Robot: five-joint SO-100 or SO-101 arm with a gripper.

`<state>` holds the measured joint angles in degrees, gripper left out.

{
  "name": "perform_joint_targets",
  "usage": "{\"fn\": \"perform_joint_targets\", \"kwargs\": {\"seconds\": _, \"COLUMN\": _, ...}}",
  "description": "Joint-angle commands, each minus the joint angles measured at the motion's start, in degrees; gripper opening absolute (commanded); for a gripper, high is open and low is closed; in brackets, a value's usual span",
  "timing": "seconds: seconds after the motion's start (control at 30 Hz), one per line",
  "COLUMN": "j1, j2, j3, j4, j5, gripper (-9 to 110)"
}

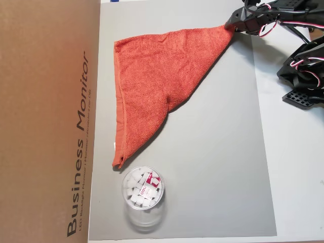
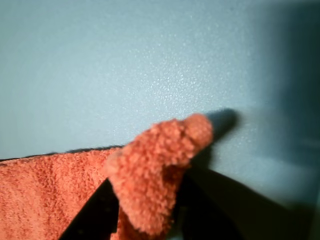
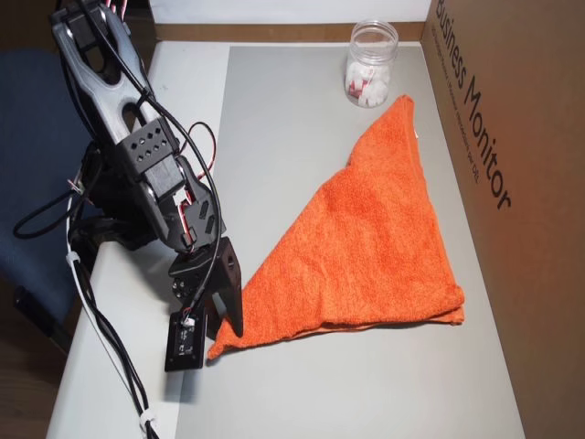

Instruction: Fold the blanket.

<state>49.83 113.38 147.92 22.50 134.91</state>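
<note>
The blanket [image 1: 157,71], an orange-red terry towel, lies on the grey mat drawn out into a rough triangle, with one part doubled over itself. Its long hemmed edge runs beside the cardboard box. In both overhead views one corner stretches to my gripper [image 1: 232,25] [image 3: 222,337], which is shut on it at the mat's edge. In the wrist view, that corner of the blanket [image 2: 155,165] bulges up between the dark fingers [image 2: 90,220] of the gripper [image 2: 145,220], just above the mat.
A clear plastic cup [image 1: 143,195] [image 3: 370,64] with white pieces stands just past the blanket's far tip. A tall cardboard box [image 1: 45,116] [image 3: 512,137] walls one side of the grey mat [image 1: 217,167] [image 3: 283,119]. The arm's base [image 1: 304,71] sits off the mat.
</note>
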Motion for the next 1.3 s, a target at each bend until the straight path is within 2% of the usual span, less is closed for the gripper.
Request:
{"fn": "perform_joint_targets", "kwargs": {"seconds": 0.0, "j1": -0.3, "j2": 0.0, "j3": -1.8, "j4": 0.1, "j5": -2.4, "gripper": 5}}
{"fn": "perform_joint_targets", "kwargs": {"seconds": 0.13, "j1": -0.2, "j2": 0.7, "j3": -1.1, "j4": 0.2, "j5": -6.2, "gripper": 0}}
{"fn": "perform_joint_targets", "kwargs": {"seconds": 0.5, "j1": 4.0, "j2": 4.5, "j3": 0.0, "j4": 0.6, "j5": -18.2, "gripper": 0}}
{"fn": "perform_joint_targets", "kwargs": {"seconds": 1.03, "j1": 14.4, "j2": 23.3, "j3": 0.0, "j4": 18.4, "j5": -34.8, "gripper": 0}}
{"fn": "perform_joint_targets", "kwargs": {"seconds": 1.27, "j1": 16.1, "j2": 34.5, "j3": -0.1, "j4": 20.7, "j5": -34.8, "gripper": 0}}
